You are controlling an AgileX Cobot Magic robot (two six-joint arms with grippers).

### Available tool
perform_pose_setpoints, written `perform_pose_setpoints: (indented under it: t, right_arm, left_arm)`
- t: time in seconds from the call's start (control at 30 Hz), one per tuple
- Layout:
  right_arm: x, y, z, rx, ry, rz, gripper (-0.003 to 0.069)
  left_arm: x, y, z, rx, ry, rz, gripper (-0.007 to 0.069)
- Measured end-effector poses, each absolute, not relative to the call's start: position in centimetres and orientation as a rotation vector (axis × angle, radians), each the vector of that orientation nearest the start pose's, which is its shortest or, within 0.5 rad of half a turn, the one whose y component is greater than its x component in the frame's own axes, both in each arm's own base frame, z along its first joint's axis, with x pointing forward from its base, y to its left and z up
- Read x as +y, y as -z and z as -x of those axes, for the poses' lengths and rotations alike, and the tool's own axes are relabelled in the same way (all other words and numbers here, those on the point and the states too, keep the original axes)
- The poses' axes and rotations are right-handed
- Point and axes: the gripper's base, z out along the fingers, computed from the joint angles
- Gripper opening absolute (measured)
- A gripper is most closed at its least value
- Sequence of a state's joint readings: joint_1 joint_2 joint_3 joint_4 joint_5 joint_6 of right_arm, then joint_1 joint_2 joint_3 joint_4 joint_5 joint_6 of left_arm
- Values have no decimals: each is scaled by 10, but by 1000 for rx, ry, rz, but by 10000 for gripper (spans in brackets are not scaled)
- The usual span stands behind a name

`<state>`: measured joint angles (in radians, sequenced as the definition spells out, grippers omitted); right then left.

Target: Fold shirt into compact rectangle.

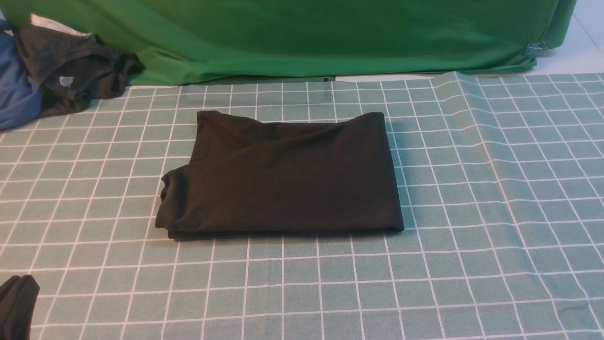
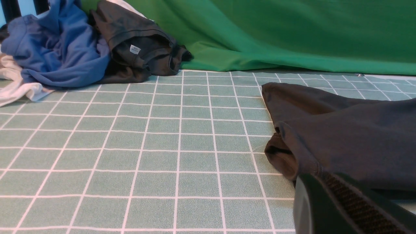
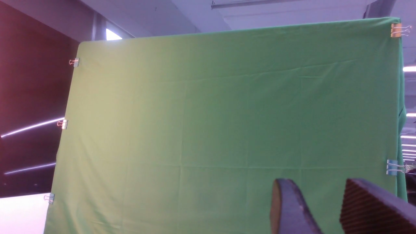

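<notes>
My left claw [image 2: 341,208] pressed together, empty, low over table near corner, well away from shirt [image 1: 283,179]. My right claw [image 3: 325,208] spread, empty, raised, facing green cloth [image 3: 227,113]. Shirt lies mid-table [image 1: 495,189], already near-rectangle; left edge bulges. Judgement: tuck that edge flat, don't drag layers. Clothes pile [image 1: 61,71] far left, well apart.

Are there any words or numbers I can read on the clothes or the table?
No text can be read anywhere.
White tag on the dark grey garment: print too small and blurred.
Black shirt: no print showing.
Checked tablecloth: only white lines.
</notes>
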<state>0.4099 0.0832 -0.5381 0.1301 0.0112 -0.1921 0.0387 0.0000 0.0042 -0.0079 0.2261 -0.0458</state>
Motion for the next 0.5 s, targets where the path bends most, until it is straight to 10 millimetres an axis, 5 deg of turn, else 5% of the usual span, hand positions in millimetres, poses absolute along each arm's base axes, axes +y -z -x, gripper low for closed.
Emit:
perform_pose_setpoints:
  t: [0.2,0.43,0.5]
  right_arm:
    - [3,-374,-5,1062,-311,265,239]
    - [9,-328,-28,1248,-147,247,239]
    - [9,-297,-41,1356,-65,216,239]
  left_arm:
    - [2,-191,-56,1712,13,78,13]
    - [2,-191,-56,1712,5,72,13]
    - [2,-191,-56,1712,5,72,13]
